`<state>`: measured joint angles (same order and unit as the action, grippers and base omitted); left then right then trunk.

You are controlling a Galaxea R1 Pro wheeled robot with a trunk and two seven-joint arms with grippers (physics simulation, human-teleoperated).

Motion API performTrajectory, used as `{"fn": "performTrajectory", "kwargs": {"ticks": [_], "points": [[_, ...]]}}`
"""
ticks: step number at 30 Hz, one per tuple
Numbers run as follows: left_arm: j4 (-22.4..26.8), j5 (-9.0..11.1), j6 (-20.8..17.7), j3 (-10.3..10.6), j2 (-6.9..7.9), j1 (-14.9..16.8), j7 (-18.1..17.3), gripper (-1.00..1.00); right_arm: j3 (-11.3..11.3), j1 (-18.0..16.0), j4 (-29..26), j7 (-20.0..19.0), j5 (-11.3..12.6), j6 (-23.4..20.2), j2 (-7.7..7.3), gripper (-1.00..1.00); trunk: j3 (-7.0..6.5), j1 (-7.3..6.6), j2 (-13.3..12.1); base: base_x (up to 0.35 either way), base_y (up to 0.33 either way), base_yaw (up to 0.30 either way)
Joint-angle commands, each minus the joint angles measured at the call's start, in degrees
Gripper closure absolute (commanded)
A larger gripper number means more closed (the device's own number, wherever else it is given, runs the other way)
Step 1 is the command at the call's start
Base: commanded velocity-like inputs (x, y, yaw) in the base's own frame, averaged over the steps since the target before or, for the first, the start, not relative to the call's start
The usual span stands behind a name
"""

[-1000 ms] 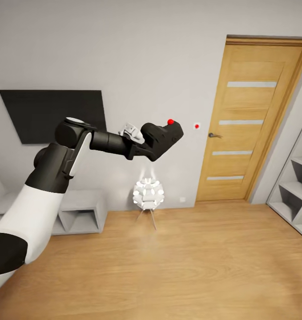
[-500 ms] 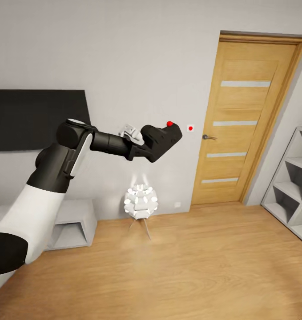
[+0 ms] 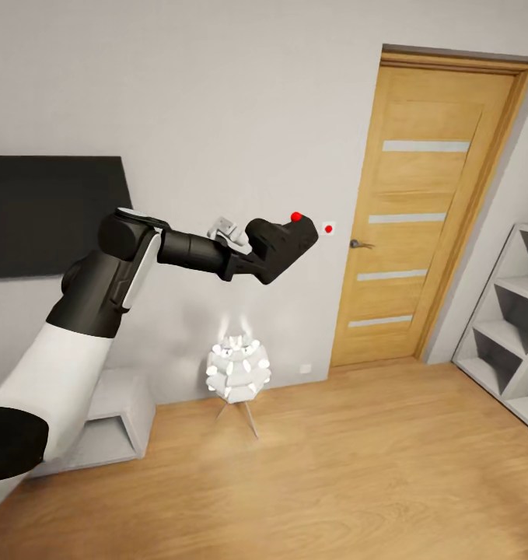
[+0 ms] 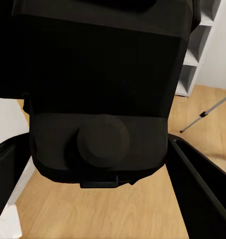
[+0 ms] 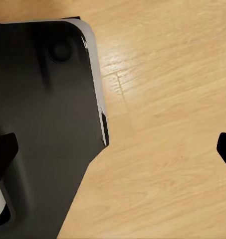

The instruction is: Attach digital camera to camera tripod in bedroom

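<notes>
I've got the camera (image 3: 283, 245) up in the air, clamped in my left gripper (image 3: 256, 253) at chest height, out at about three o'clock from the arm's elbow. Its red button (image 3: 296, 215) sits on top, and the body tilts up toward the wall. In the left wrist view the camera (image 4: 100, 94) hangs big and black between the two fingers (image 4: 200, 186), one on each side against its flanks, a round knob facing me on its underside. So the left is closed on the camera, no question.

Past the camera in that wrist view I catch a thin grey tripod (image 4: 205, 114) leg slanting over the wood floor, well apart from my hand, with a white shelf (image 4: 192, 55) behind it.

From the head, the left arm (image 3: 100, 303) reaches across a pale grey wall. A black wall panel (image 3: 46, 214) lies at nine o'clock from the camera. At three o'clock stands a wooden door (image 3: 419, 218) with frosted strips, a small red-dot switch (image 3: 329, 228) just beside its frame. Below the camera, at six o'clock, a white spiky lamp (image 3: 238, 369) glows on thin legs on the floor (image 3: 333, 474). A low grey unit (image 3: 112, 424) sits at seven o'clock, and a white cube shelf (image 3: 512, 311) at the right edge.

My right wrist view looks down on planks and the dark robot base (image 5: 43, 129). The right gripper (image 5: 115, 149) has its fingertips (image 5: 3, 152) wide apart, nothing between them.
</notes>
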<state>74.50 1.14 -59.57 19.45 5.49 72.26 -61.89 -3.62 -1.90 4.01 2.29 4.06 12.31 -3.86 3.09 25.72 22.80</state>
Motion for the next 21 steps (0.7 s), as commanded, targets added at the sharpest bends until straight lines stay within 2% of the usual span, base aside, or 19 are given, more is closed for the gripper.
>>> {"fn": "performTrajectory", "kwargs": {"ticks": [1, 11, 21], "points": [[0.0, 0.2, -0.4, 0.0, 0.05, 0.1, -0.1, 1.0, -0.3, -0.1, 0.2, -0.1, 0.3, 0.5, -0.01, -1.0, 0.13, 0.07, 0.1, 0.324, 0.162, -0.073], [0.0, 0.2, -0.4, -0.1, 0.13, 0.1, -0.1, 1.0, -0.3, -0.1, 0.1, -0.1, 0.3, 0.5, -0.01, -1.0, 0.13, 0.07, 0.1, 0.305, 0.19, -0.165], [0.2, 0.2, -0.4, 0.0, 0.13, 0.1, -0.1, 1.0, -0.3, -0.1, 0.1, -0.1, 0.3, 0.5, -0.01, -1.0, 0.13, 0.07, 0.1, 0.294, 0.206, -0.059]]}}
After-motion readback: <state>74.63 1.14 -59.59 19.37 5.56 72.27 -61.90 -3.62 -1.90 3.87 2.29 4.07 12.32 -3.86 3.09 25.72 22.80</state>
